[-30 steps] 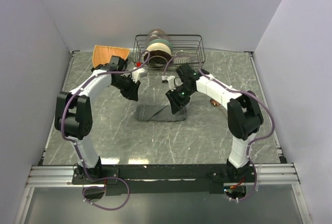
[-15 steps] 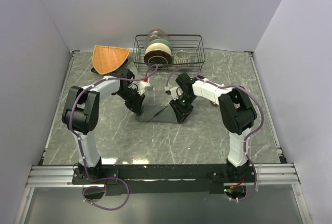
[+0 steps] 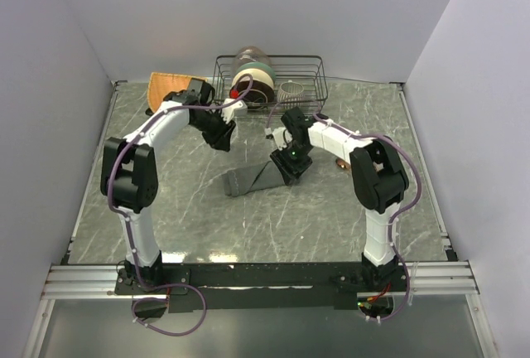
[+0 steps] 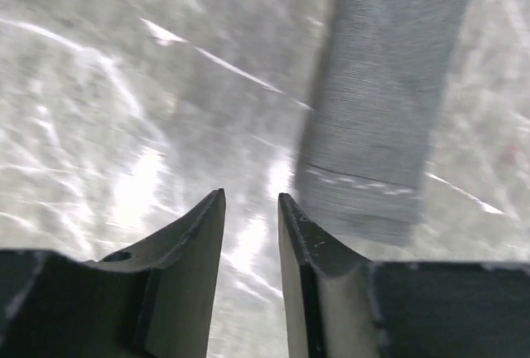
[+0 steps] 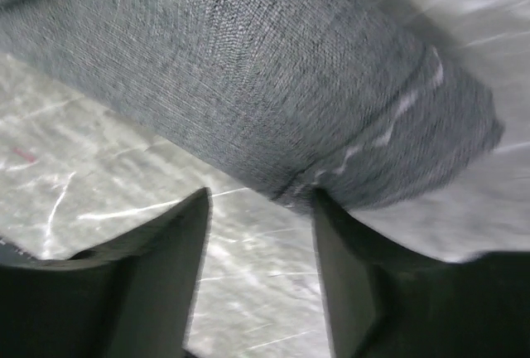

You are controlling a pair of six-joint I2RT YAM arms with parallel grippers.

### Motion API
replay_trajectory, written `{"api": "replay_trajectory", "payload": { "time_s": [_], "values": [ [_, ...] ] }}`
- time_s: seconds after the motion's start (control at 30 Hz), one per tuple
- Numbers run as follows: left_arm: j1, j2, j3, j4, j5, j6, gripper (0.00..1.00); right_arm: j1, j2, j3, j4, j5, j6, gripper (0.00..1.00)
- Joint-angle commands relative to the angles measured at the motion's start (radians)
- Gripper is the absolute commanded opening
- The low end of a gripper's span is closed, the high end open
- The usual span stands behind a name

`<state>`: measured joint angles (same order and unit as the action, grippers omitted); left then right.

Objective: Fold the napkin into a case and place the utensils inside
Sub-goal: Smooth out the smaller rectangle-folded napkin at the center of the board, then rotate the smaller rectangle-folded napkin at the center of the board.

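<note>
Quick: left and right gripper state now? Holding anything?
Left gripper: open, holding nothing.
Right gripper: open, nothing between its fingers; napkin just beyond them.

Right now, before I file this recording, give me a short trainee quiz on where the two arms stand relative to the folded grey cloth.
1. Fill in: the wire rack stands at the ___ edge of the table.
2. True or false: the left fingers are clamped on the folded napkin.
3. Where are the right fingers? A) inside the wire rack B) at the napkin's end on the robot's right C) at the table's near edge.
Key: 1 far; 2 false, they stand apart with only table between them and the napkin lies off to one side; 3 B.
</note>
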<state>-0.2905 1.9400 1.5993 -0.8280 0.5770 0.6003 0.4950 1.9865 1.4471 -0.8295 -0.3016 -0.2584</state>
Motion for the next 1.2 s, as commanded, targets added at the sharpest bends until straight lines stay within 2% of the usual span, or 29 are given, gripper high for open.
{"api": "replay_trajectory", "payload": {
  "time_s": [0.0,0.1,0.23,0.4,0.43,0.53,0.63,0.73,0.83,0.87,0.97,1.07,1.1,1.17],
  "values": [
    [-0.006,0.094,0.048,0.010,-0.075,0.056,0.35,-0.022,-0.050,0.070,0.037,0.049,-0.048,0.66],
    [-0.024,0.129,0.057,0.009,-0.091,0.064,0.32,-0.030,-0.126,0.053,0.029,0.015,-0.021,0.74],
    [-0.064,0.126,-0.017,0.027,-0.103,0.085,0.31,-0.053,-0.195,-0.017,0.010,-0.010,0.044,0.73],
    [-0.104,0.070,-0.146,0.030,-0.095,0.116,0.29,-0.111,-0.206,-0.092,-0.031,-0.013,0.142,0.52],
    [-0.122,0.051,-0.163,0.020,-0.091,0.122,0.28,-0.119,-0.204,-0.103,-0.034,-0.002,0.157,0.44],
    [-0.199,-0.011,-0.252,0.009,-0.094,0.167,0.28,-0.147,-0.187,-0.139,-0.033,0.027,0.171,0.35],
    [-0.275,-0.058,-0.318,0.000,-0.060,0.197,0.28,-0.157,-0.158,-0.151,-0.020,0.065,0.168,0.30],
    [-0.309,-0.084,-0.320,-0.008,0.002,0.176,0.31,-0.159,-0.121,-0.130,-0.013,0.071,0.166,0.30],
    [-0.297,-0.108,-0.279,-0.023,0.052,0.152,0.32,-0.159,-0.078,-0.091,0.012,0.058,0.160,0.32],
    [-0.283,-0.121,-0.274,-0.005,0.075,0.098,0.33,-0.159,-0.062,-0.076,0.013,0.056,0.156,0.32],
    [-0.188,-0.164,-0.257,0.068,0.107,-0.015,0.39,-0.153,0.000,-0.010,0.033,0.050,0.136,0.33],
    [-0.086,-0.257,-0.288,0.211,0.039,-0.111,0.44,-0.128,0.044,0.041,0.073,0.053,0.108,0.33],
    [-0.052,-0.324,-0.300,0.310,0.011,-0.128,0.46,-0.122,0.052,0.048,0.084,0.056,0.099,0.34],
    [-0.029,-0.389,-0.327,0.395,-0.040,-0.174,0.52,-0.102,0.075,0.071,0.104,0.047,0.096,0.34]
  ]
}}
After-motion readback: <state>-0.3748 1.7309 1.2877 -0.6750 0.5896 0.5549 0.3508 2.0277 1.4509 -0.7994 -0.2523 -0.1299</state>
